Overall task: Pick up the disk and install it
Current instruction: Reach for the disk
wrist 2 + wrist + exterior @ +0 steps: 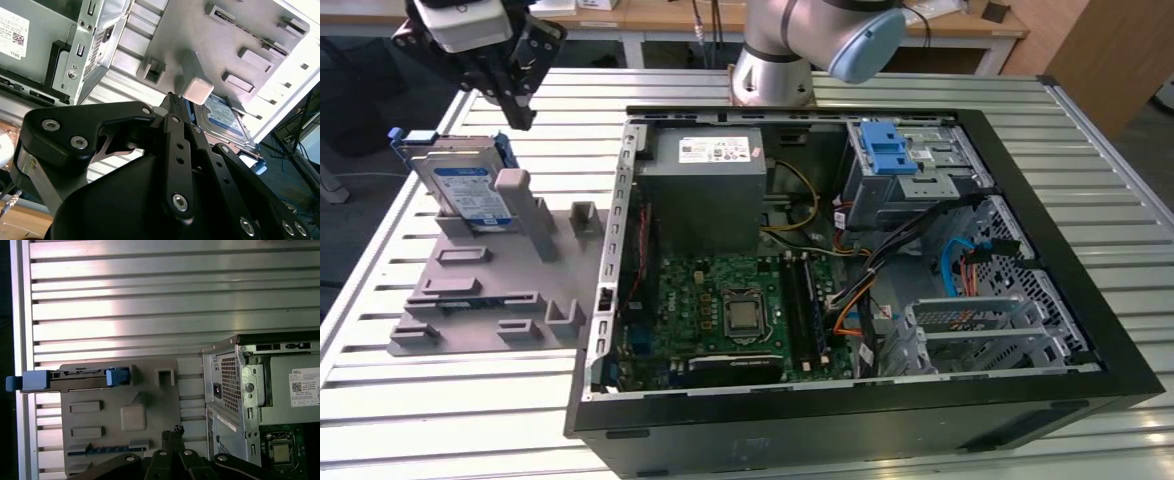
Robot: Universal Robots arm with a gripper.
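Slatted surface [480,420]: disk [464,185] upright at the case's [827,425] nine o'clock; the pincer [524,122], clenched empty above, could topple it descending.

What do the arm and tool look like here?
Arm: silver-grey tubes with a light-blue joint cap. Tool: black linkage bars studded with silver screw heads. A white housing sits above it in the exterior view.

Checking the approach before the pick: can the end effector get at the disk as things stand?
Probably yes. The end effector hangs higher than the disk and off to one side; the disk stands on edge in the fixture, its top edge bare. A post stands beside it, and the jaws are shut.
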